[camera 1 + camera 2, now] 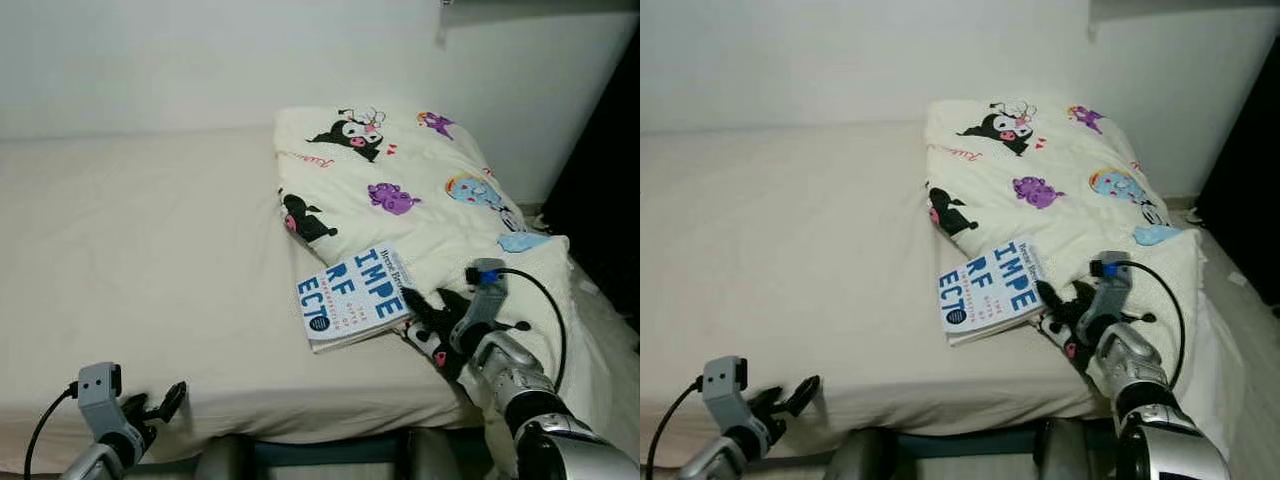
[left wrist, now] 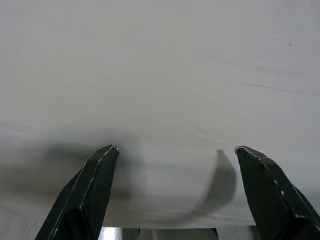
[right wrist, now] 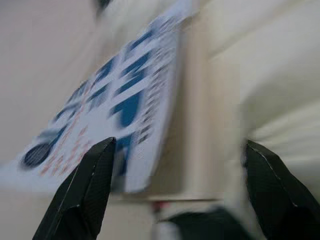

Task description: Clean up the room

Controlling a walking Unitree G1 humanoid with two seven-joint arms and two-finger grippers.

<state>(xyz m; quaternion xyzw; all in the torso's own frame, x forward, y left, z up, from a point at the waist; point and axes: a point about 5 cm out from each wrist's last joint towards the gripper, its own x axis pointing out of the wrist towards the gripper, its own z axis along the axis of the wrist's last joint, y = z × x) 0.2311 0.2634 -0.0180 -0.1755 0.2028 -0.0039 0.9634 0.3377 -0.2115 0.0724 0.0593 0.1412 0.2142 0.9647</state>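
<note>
Blurred blue-lettered book (image 3: 115, 107), cream bedding (image 3: 265, 65), right claw (image 3: 177, 187) spread wide

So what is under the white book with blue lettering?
The white book with blue lettering lies partly on the cartoon-print cream quilt, partly on the beige bedsheet. Anything beneath it is covered.

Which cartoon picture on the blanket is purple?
The purple blob creature mid-blanket is all purple. The characters near the top and left edge are black.

Showing cream on the bed sheet (image 1: 150, 250). Carrying black, purple, blue and pink cartoon figures on the off-white quilt (image 1: 420, 190). Displaying big blue letters on the white book cover (image 1: 352, 293). Gleaming silver on both arms, black on the fingers (image 2: 95, 185).
</note>
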